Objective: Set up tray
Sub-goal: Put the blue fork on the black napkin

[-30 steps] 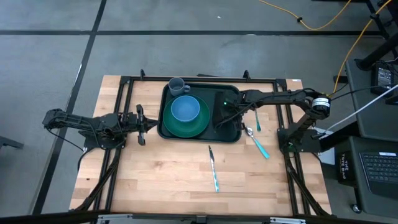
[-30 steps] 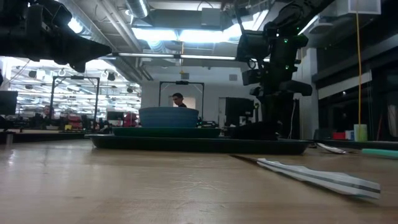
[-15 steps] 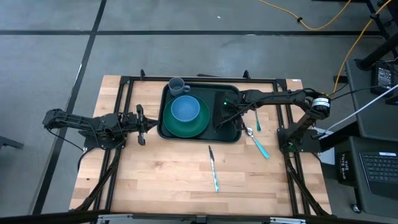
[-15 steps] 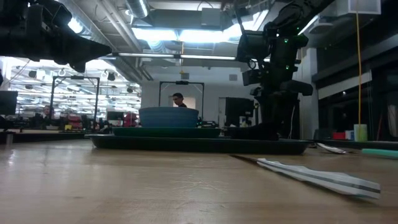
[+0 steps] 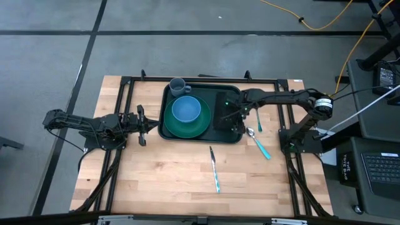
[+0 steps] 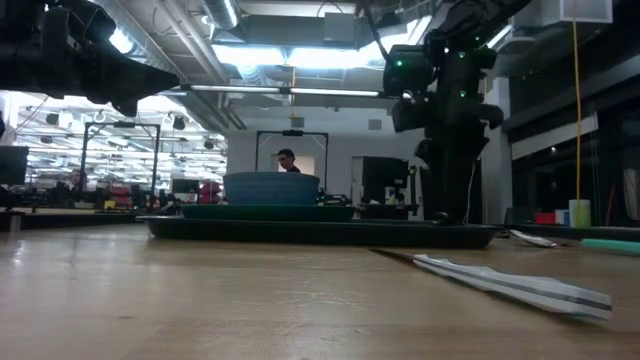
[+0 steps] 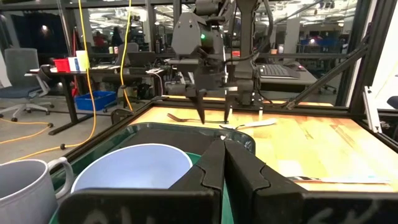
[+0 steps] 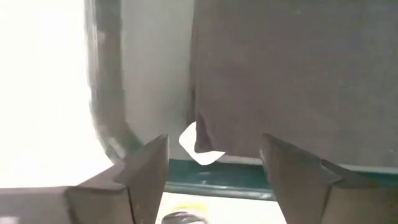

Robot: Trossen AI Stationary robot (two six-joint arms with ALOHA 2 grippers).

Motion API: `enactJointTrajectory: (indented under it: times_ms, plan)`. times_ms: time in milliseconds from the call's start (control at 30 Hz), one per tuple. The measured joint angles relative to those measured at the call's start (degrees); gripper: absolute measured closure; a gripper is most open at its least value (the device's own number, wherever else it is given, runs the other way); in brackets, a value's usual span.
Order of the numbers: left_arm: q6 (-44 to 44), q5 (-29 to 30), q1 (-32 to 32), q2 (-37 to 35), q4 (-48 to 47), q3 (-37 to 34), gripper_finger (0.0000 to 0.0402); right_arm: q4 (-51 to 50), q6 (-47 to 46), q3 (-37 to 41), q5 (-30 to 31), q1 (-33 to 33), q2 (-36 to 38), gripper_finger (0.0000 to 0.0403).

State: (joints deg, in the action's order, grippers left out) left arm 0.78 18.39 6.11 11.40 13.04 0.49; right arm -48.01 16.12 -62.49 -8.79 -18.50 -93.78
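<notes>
Right claw point(image 5: 229, 117) hangs released over the napkin point(image 5: 226, 114) in the tray point(image 5: 201, 140) mid-surface, left claw point(image 5: 142, 117) clenched beside it; I judge plate, bowl, cup placed, cutlery left.

Bright overhead lights (wrist glare, blur).

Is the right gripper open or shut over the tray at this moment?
Open. The right gripper has its two fingers spread apart above the black napkin in the tray, holding nothing.
</notes>
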Motion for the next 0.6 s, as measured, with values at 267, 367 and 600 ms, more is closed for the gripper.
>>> enactJointTrajectory:
  times_ms: [267, 367, 600]
  plan:
    - [-2.37, 0.00, 0.00, -0.02, 0.00, 0.00, 0.0398, -5.81, -3.26, -6.95, 4.96, 0.88, 0.82, 0.0174]
    - [-3.37, 0.15, 0.00, 0.00, 0.02, 0.00, 0.0398, -5.47, -4.07, -8.32, 6.01, 1.12, 3.69, 0.0188]
    - [-3.63, 0.09, 0.00, -0.01, 0.00, 0.01, 0.0398, 0.51, -12.13, -3.55, 11.19, 2.14, 15.83, 0.0219]
